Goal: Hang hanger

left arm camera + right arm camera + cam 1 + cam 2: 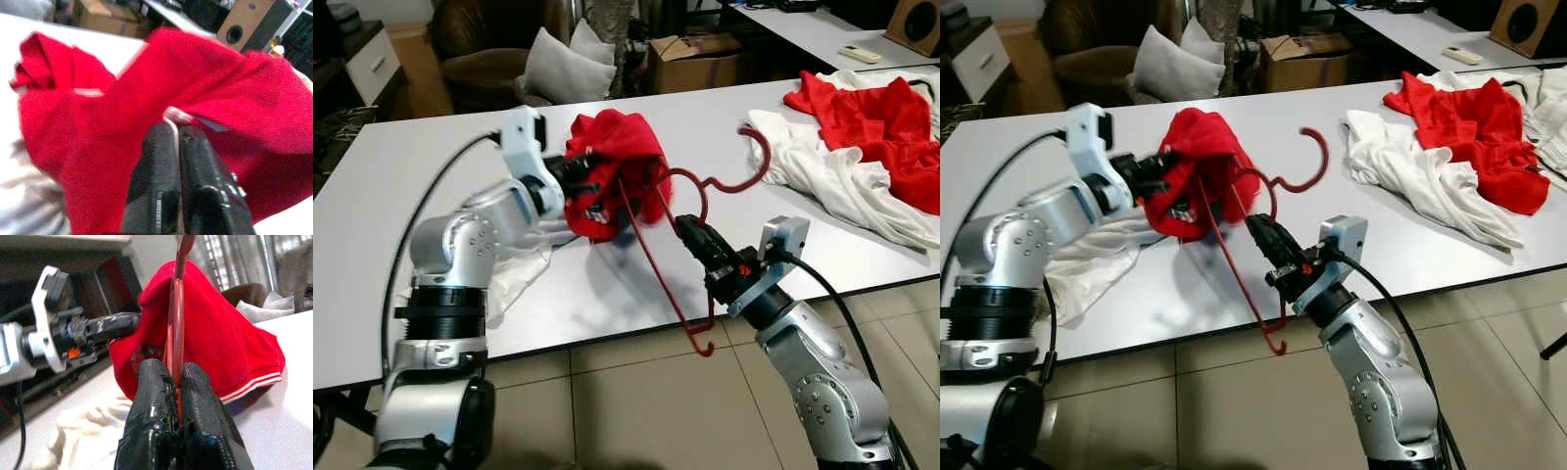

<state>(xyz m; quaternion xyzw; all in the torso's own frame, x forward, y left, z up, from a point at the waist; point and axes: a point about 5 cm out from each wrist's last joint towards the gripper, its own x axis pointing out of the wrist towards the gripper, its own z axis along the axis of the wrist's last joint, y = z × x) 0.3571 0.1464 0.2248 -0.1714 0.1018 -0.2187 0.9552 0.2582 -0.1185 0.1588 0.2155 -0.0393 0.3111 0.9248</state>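
Observation:
A red plastic hanger (651, 230) is held above the white table (431, 176), its hook (759, 166) pointing right and one end (705, 348) hanging past the table's front edge. My right gripper (688, 231) is shut on the hanger's bar, as the right wrist view shows (176, 369). A red garment (612, 166) with a white-striped hem is draped over the hanger's upper part. My left gripper (594, 181) reaches in from the left and is shut on this garment's fabric (177, 128).
A pile of red and white clothes (862, 137) lies on the table's right side. A white cloth (524, 264) lies under my left arm. Behind the table are a cardboard box (695, 59) and an armchair with a pillow (558, 64).

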